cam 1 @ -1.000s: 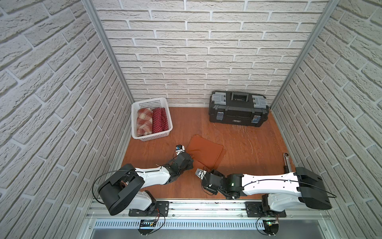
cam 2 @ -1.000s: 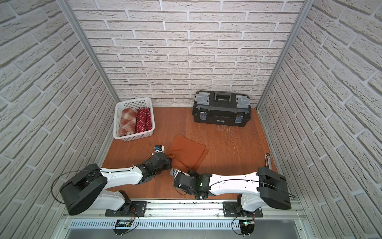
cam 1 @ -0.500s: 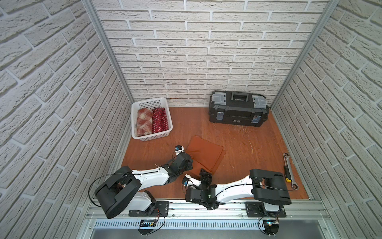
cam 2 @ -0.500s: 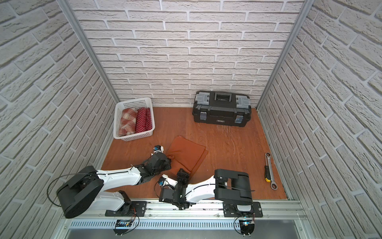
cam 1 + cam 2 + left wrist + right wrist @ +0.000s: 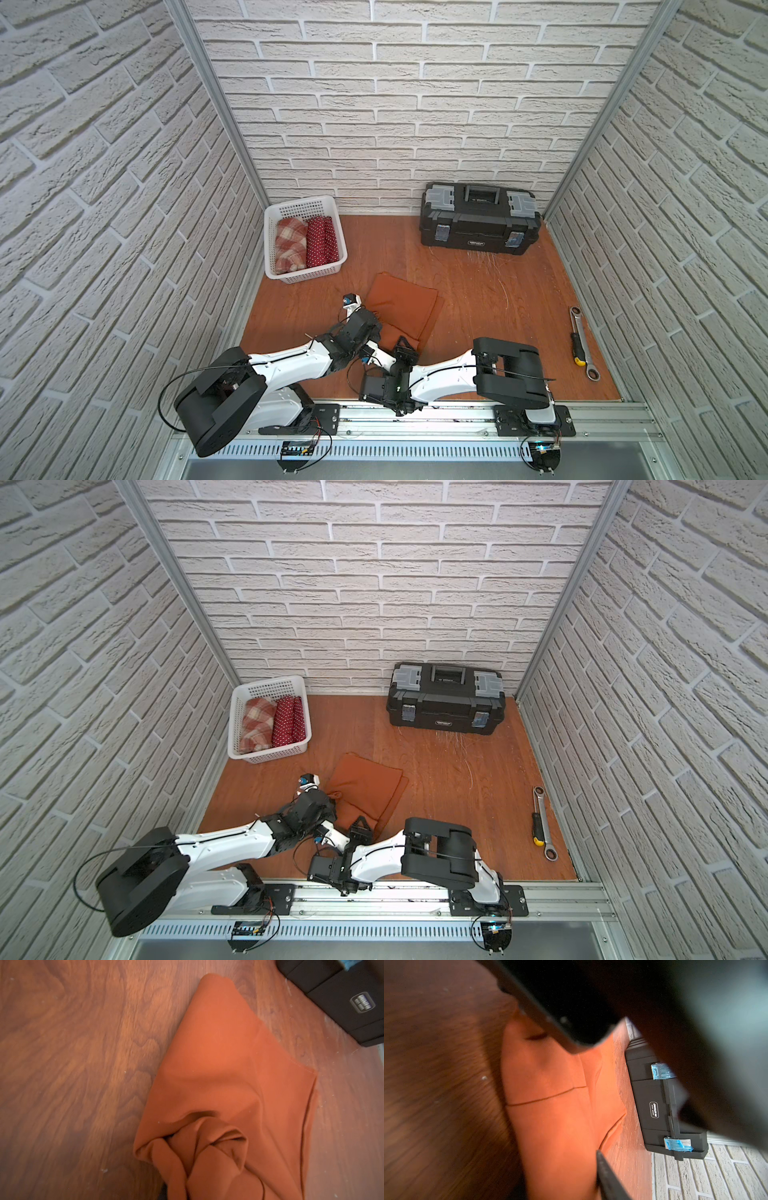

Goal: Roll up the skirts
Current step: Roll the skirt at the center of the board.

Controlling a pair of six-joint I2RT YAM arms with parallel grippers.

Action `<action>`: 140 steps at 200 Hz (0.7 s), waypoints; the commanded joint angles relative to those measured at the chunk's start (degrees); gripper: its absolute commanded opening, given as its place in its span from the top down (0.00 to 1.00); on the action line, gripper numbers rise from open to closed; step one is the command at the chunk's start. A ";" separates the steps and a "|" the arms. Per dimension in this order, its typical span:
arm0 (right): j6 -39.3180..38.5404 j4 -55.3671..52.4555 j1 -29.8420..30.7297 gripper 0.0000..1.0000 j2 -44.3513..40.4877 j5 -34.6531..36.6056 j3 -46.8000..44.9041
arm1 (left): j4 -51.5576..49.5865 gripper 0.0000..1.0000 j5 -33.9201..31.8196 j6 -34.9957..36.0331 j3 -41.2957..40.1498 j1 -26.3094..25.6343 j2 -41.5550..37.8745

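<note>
We log the rust-orange skirt [image 5: 405, 305] flat on the counter [image 5: 478, 316], stretching away from the left claw [image 5: 368, 326], clamped shut on its bunched near corner, and the right claw [image 5: 405, 344] at its near hem, partly open, whether moving we cannot tell

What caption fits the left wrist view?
Bunched corner of the rust-orange skirt on the wooden surface, black toolbox beyond.

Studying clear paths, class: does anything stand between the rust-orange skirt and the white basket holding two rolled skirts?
Nothing visible does. In both top views bare wooden floor separates the rust-orange skirt from the white mesh basket; only the left arm's wrist camera stands close beside that stretch.
</note>
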 commanded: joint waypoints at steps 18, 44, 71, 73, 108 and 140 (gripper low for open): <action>5.51 -10.87 -8.28 0.92 2.23 -2.70 -1.21 | -8.14 1.00 4.36 0.14 -1.81 -2.05 -5.64; 4.06 -10.27 -8.58 0.97 1.74 -6.51 -2.06 | -9.71 1.00 4.31 -0.15 -1.92 -1.88 -8.06; 3.08 -9.50 -8.63 0.97 0.62 -10.85 -3.53 | -12.26 0.73 4.36 -0.94 -1.72 -1.00 -11.09; 2.97 -9.41 -8.60 0.98 0.51 -11.13 -3.68 | -12.51 0.70 4.36 -0.94 -1.66 -0.87 -11.33; 1.59 -8.08 -8.56 0.98 -0.89 -15.90 -5.67 | -19.52 0.02 3.37 -0.73 0.43 2.90 -16.89; 0.77 -5.77 -8.47 0.98 -1.89 -19.73 -7.31 | -27.08 0.02 1.97 -0.37 1.61 8.74 -23.22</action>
